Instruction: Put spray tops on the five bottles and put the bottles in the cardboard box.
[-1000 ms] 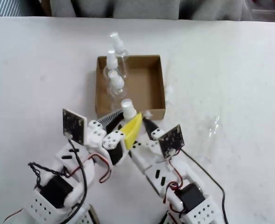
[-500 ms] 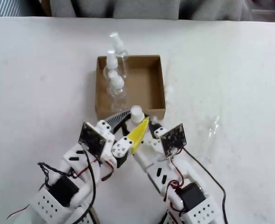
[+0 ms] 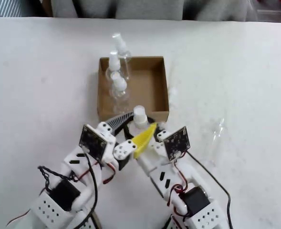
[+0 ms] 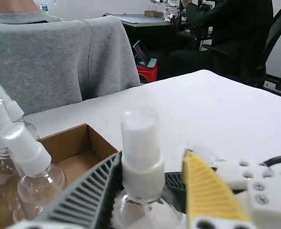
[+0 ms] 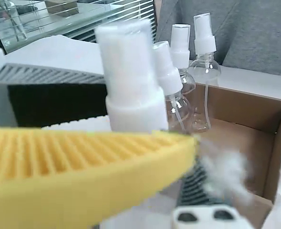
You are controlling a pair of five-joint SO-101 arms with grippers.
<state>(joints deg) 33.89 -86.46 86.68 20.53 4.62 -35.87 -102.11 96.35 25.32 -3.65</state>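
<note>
One capped bottle (image 3: 139,114) upright, axis vertical, just outside the box (image 3: 165,83) near wall, between both arms. Left gripper (image 4: 152,160) jaws apart around its neck, grey finger (image 4: 90,191) touching, yellow finger (image 4: 204,191) clear; right gripper (image 3: 152,125) is at the bottle too, can't tell its state. Box lies straight ahead of the jaws and right arm is best placed, so next the left gripper likely opens wider and backs away, then lift over the wall

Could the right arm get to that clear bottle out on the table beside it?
Probably yes. The clear bottle sits on bare table to the right arm's outer side, nothing between. But that arm is now at the capped bottle by the box and must leave it first.
</note>
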